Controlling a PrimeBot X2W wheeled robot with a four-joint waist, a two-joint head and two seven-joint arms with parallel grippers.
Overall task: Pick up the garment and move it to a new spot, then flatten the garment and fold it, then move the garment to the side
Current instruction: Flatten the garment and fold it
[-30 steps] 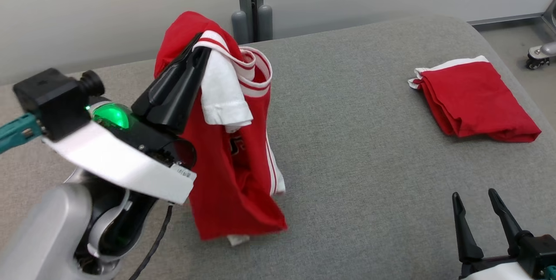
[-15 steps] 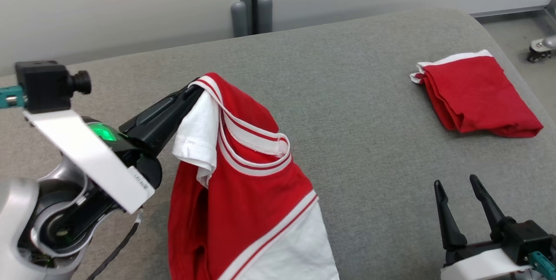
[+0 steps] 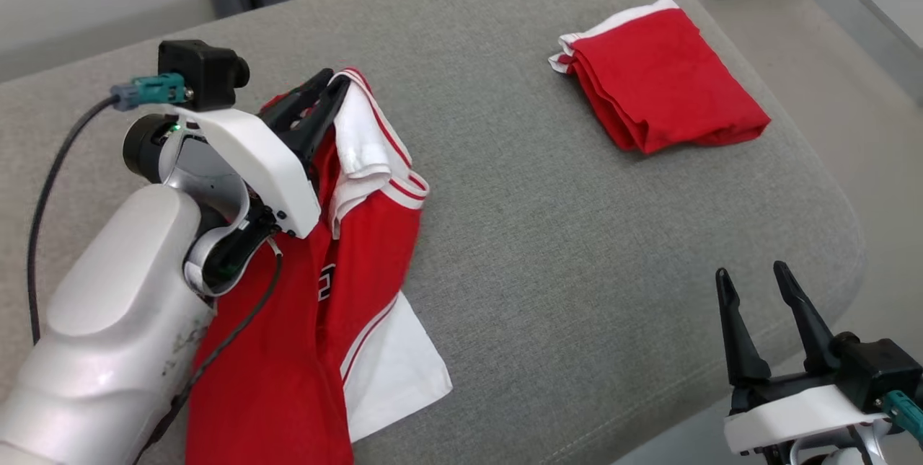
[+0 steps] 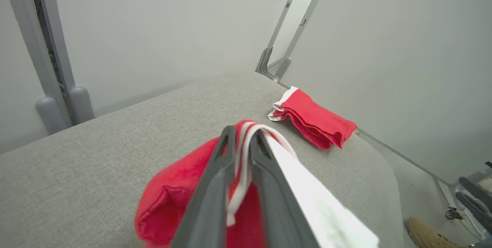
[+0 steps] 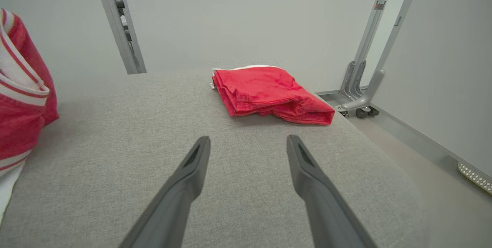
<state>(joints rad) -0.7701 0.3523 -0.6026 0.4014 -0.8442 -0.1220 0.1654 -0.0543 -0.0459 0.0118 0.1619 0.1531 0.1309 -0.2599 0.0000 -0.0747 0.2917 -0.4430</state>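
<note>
Garment (image 3: 303,335), red with white-striped trim, hangs from opening left pincer (image 3: 334,81); right pincer (image 3: 751,272) apart.

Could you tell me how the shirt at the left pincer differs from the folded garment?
The shirt is unfolded and rumpled, its collar trim in the left pincer; the folded garment lies neat, untouched. The shirt shows more white. Both are red, on the grey cushion.

Before me a grey fabric-covered bench (image 3: 577,234) with a rounded corner stands on a pale, smooth floor (image 3: 851,126), closed in by plain light-grey walls (image 5: 250,17), with a grey metal post (image 4: 52,48) rising behind it and a castered metal leg (image 5: 361,104) beyond its far right corner, all softly and evenly lit.
</note>
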